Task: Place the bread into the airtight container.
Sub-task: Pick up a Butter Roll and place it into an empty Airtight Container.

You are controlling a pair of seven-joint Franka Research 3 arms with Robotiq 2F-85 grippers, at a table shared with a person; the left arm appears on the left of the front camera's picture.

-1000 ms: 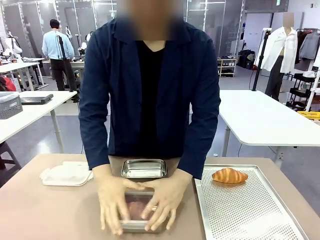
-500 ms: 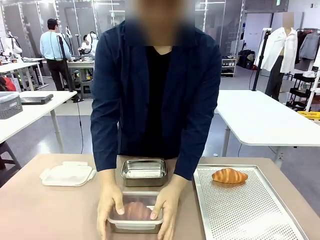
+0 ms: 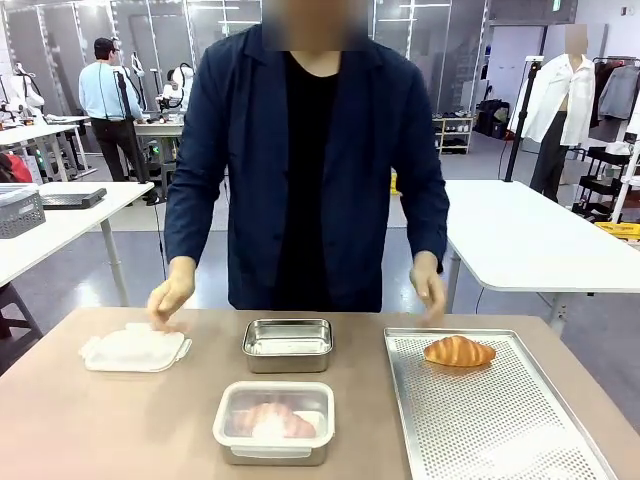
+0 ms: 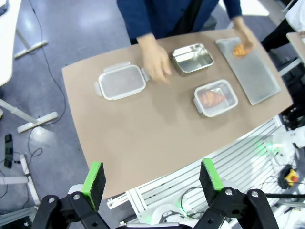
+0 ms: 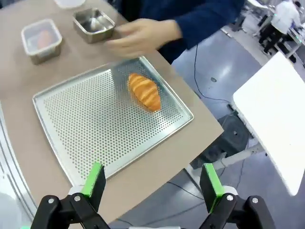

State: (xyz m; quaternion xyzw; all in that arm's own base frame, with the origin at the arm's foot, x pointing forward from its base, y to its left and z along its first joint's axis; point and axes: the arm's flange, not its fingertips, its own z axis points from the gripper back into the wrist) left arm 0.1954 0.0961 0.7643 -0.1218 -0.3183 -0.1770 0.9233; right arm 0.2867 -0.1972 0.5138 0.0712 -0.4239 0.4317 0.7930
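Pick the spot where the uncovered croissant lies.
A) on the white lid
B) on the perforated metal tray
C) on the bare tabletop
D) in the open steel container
B: the croissant rests on the perforated metal tray, near its far edge, while the open steel container beside the tray is empty.

Hands (image 3: 172,296) off container (image 3: 273,422) — raised, apart

Perforated matt metal tray (image 3: 500,420), shiny steel container (image 3: 288,343), translucent plastic lid (image 3: 135,349)
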